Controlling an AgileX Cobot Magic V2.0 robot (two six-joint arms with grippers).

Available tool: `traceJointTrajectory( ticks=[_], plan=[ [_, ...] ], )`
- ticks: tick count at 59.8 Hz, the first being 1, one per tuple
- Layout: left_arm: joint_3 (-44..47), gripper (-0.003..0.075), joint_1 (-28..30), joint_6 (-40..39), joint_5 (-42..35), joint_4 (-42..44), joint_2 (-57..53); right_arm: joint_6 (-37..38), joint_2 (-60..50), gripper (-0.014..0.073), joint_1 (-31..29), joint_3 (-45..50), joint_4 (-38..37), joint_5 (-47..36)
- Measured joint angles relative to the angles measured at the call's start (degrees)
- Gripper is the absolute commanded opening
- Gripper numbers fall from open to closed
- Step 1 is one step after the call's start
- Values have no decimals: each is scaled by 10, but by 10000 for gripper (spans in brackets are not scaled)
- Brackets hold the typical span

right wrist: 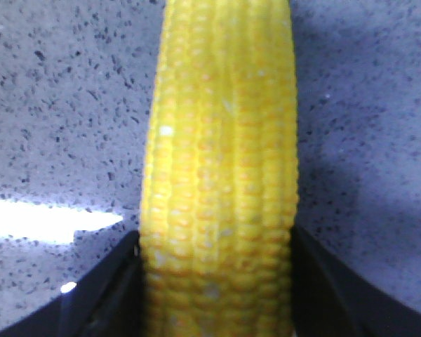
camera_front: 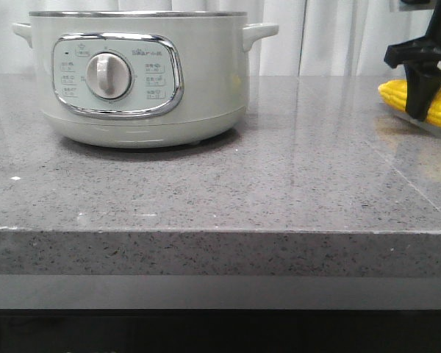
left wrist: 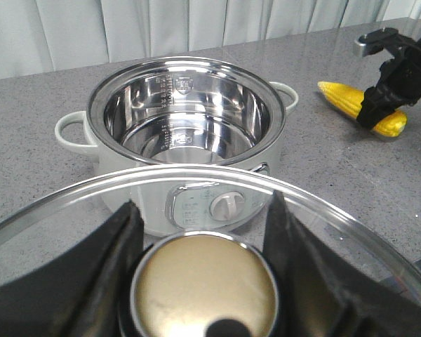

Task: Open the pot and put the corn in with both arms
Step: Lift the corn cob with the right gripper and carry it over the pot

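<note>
The pot (camera_front: 140, 73) stands open at the back left of the grey counter. Its bare steel bowl (left wrist: 186, 119) holds nothing. My left gripper (left wrist: 202, 203) is out of the front view. It is shut on the brass-coloured knob (left wrist: 205, 288) of the glass lid (left wrist: 337, 210) and holds the lid in the air on the dial side of the pot. The corn (camera_front: 394, 94) is held just above the counter at the far right, well apart from the pot. My right gripper (camera_front: 420, 110) reaches down over it. Its fingers (right wrist: 119, 281) press both sides of the cob (right wrist: 221, 140).
A white curtain (camera_front: 338, 29) hangs behind the counter. The counter's front edge (camera_front: 220, 232) runs across the front view. A stretch of grey stone (camera_front: 316, 147) lies between the pot and the corn.
</note>
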Motion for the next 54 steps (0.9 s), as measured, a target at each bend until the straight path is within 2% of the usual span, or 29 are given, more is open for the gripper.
traceJointTrajectory(
  ticks=[16, 27, 45, 54],
  plan=[
    [0, 188, 0, 0, 0, 0, 0, 0, -73, 342, 14, -39, 7, 16],
    [0, 188, 0, 0, 0, 0, 0, 0, -126, 342, 47, -59, 14, 19],
    [0, 188, 0, 0, 0, 0, 0, -43, -145, 342, 181, -148, 99, 26],
    [0, 188, 0, 0, 0, 0, 0, -49, -119, 342, 254, -193, 113, 22]
  ],
)
